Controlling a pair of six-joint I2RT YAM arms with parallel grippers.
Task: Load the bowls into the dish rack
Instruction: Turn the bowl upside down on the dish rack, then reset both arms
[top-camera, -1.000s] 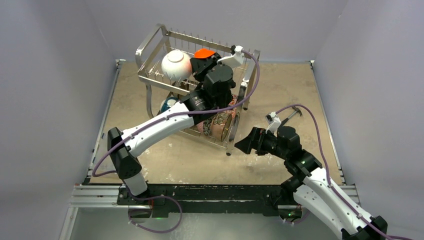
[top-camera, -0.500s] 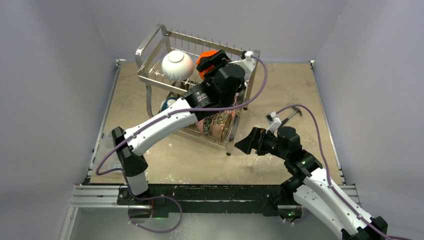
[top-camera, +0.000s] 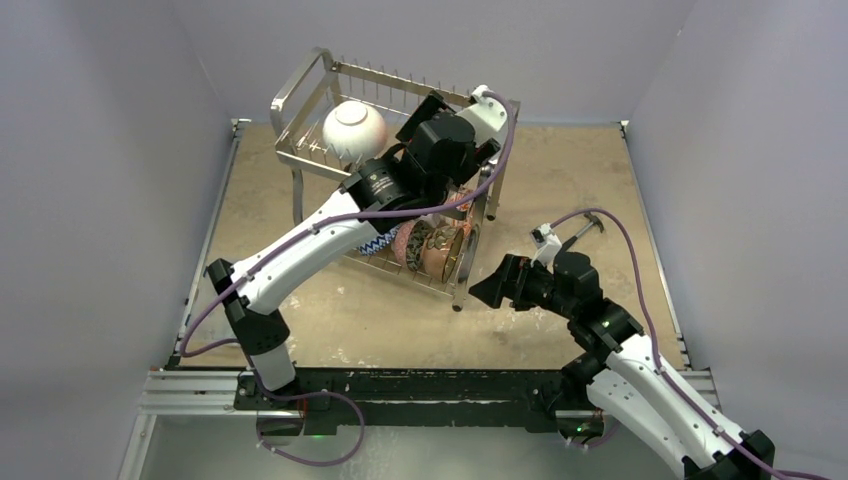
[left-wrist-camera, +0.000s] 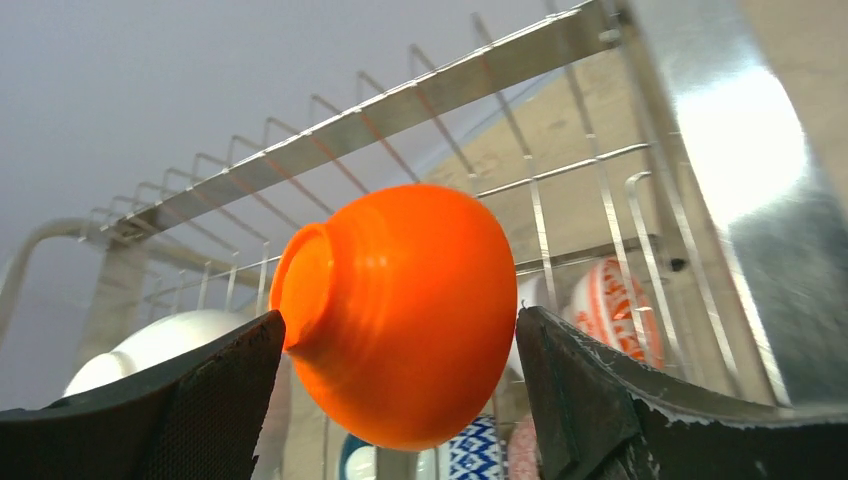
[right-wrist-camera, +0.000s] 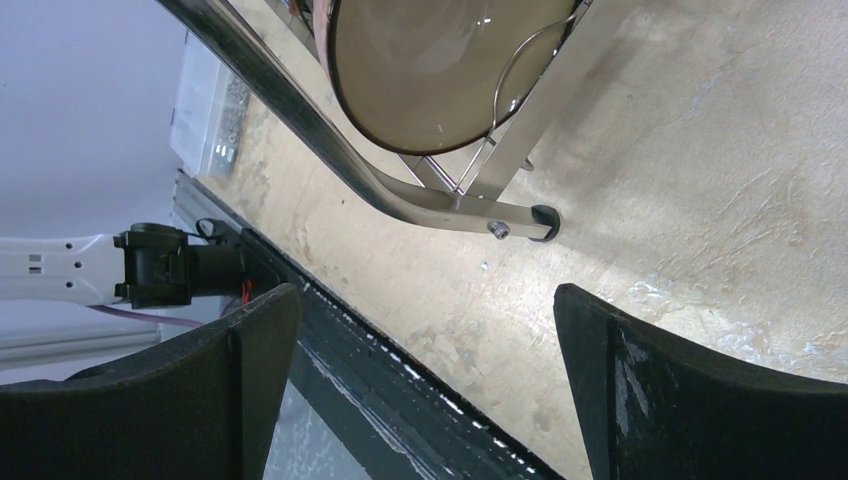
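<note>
Upper tier, right end of dish rack (left-wrist-camera: 400, 105): orange bowl (left-wrist-camera: 410, 290) on edge. Rack stands toward far-left corner of table (top-camera: 590, 180). The left hand (left-wrist-camera: 400, 318) straddles the bowl, fingers bowl-wide; gripping or just clear, cannot tell. Bowl axis runs finger to finger, foot toward white bowl (top-camera: 353, 128). Way out looks straight back. The right hand (right-wrist-camera: 425, 295) is wide, empty, by rack's near foot. Top view: left arm (top-camera: 310, 240) hides orange bowl.

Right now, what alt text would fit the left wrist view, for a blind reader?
The left gripper straddles an orange bowl on its side, inside the chrome dish rack. A white bowl sits lower left.
</note>
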